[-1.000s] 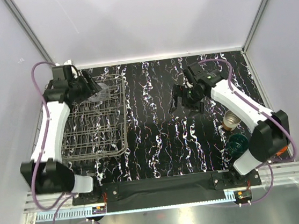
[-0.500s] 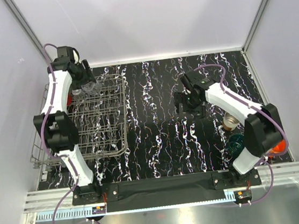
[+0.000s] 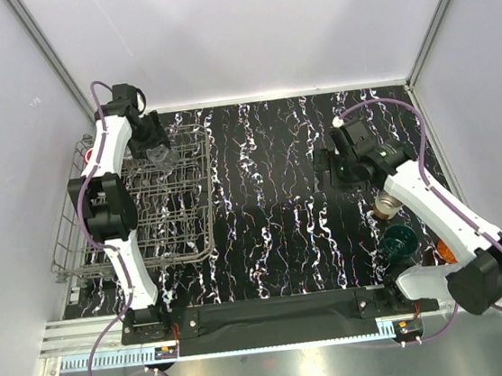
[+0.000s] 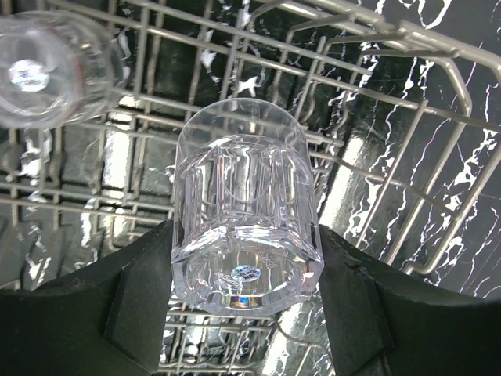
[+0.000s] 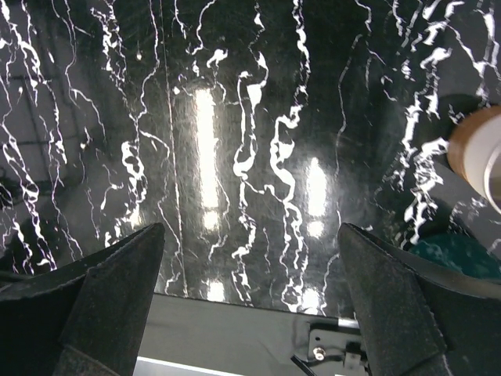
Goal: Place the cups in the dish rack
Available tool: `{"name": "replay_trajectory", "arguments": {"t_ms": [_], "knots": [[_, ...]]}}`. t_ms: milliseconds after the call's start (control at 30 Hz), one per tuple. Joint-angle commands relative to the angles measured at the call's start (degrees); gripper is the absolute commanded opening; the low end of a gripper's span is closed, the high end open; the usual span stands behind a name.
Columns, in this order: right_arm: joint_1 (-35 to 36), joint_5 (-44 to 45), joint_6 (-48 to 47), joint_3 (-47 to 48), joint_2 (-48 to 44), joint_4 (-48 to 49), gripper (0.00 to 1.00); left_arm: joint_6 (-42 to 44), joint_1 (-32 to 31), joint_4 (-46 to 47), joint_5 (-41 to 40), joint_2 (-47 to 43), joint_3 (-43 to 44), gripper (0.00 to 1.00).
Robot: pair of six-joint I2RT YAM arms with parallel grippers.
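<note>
The left pincer [image 4: 246,266] grasps a clear cup [image 4: 243,211] by its sides. Its thick base faces the wrist camera and its mouth points down toward the wires, likely so the cup goes in upside down over the tines and can drain. It hangs above the far end of the dish rack [image 3: 173,217], which sits on the left of the surface [image 3: 270,195]. The cup looks clear of the wires, so I judge it not yet set down.

A second clear cup [image 4: 47,70] already rests in the rack just to one side, also base up. That probably explains why the held cup is aimed at the free slot beside it.

The right pincer [image 5: 250,235] is released, its jaws spread wide with nothing between them, above bare surface right of centre. It has the waiting cups off to its side, seemingly ready for the next pick. These are a cream cup [image 3: 387,201] and a dark green cup [image 3: 401,245] near the right arm's base, with an orange cup [image 3: 452,254] partly hidden behind that arm.
</note>
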Motion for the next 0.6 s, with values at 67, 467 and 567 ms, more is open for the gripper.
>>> {"name": "replay_trajectory", "arguments": {"t_ms": [67,467,567], "knots": [[0.39,0.30,-0.43,-0.91,-5.83,-1.38,1.00,-1.77,-2.53,-1.79,-1.79,4.97,6.82,0.00],[0.31,-1.55,-0.78,-4.87,-9.18,-0.24,1.00,-2.30,-2.62,-2.42,-3.11,9.11,7.18,0.44],[0.31,-1.99,-0.69,-4.70,-9.45,-0.32,1.00,-2.57,-2.62,-1.71,-2.41,8.49,7.09,0.70]]}}
